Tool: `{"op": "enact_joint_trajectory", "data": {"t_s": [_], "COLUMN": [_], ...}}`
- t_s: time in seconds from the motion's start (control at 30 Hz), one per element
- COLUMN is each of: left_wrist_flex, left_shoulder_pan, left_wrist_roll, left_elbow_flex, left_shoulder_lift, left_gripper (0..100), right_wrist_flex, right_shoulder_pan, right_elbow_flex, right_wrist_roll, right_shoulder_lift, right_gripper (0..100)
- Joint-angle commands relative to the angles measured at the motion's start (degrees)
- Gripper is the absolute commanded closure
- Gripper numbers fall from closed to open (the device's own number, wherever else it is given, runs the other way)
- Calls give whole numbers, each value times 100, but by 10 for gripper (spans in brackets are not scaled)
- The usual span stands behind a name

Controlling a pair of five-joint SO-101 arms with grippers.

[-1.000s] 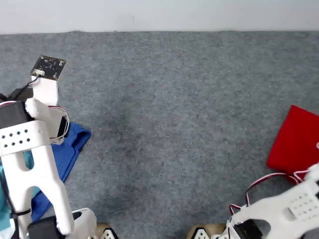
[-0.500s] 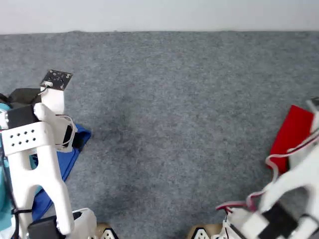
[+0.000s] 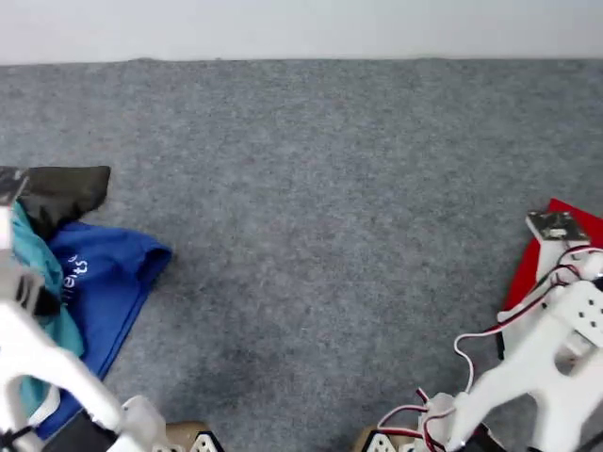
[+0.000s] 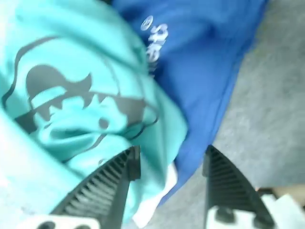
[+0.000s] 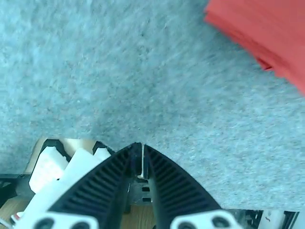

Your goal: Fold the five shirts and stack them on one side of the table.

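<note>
At the table's left edge lies a heap of shirts: a blue shirt (image 3: 105,287), a teal shirt (image 3: 40,273) with a dark print partly over it, and a dark shirt (image 3: 64,191) behind them. My left gripper (image 4: 167,162) is open just above the teal shirt (image 4: 71,100) and the blue shirt (image 4: 200,62), holding nothing. A folded red shirt (image 3: 545,256) rests at the right edge, partly hidden by my right arm (image 3: 546,348). My right gripper (image 5: 138,155) is shut and empty over bare felt, with the red shirt (image 5: 267,33) a short way off.
Grey felt (image 3: 320,207) covers the table, with wide free room across its middle and back. A pale wall (image 3: 301,28) runs along the far edge. The arm bases (image 3: 396,438) stand at the near edge.
My left arm has drawn back to the near left, uncovering the shirt heap. My right arm has swung to beside the red shirt.
</note>
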Motion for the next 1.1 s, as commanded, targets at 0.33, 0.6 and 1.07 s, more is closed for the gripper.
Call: {"op": "enact_joint_trajectory", "data": {"t_s": [0.33, 0.6, 1.07], "left_wrist_flex": [-35, -958, -1310], "left_shoulder_pan": [-993, -958, -114], "left_wrist_roll": [-967, -360, 88], "left_elbow_flex": [-57, -48, -48], "left_shoulder_lift": [571, 1415, 1538], "left_gripper": [776, 778, 987], "right_wrist_flex": [233, 233, 233], "right_shoulder_pan": [-75, -75, -75], "right_elbow_flex": [-18, -18, -18], "right_wrist_roll": [-536, -527, -527], "right_shoulder_lift": [-119, -127, -119], "right_gripper": [990, 990, 990]}}
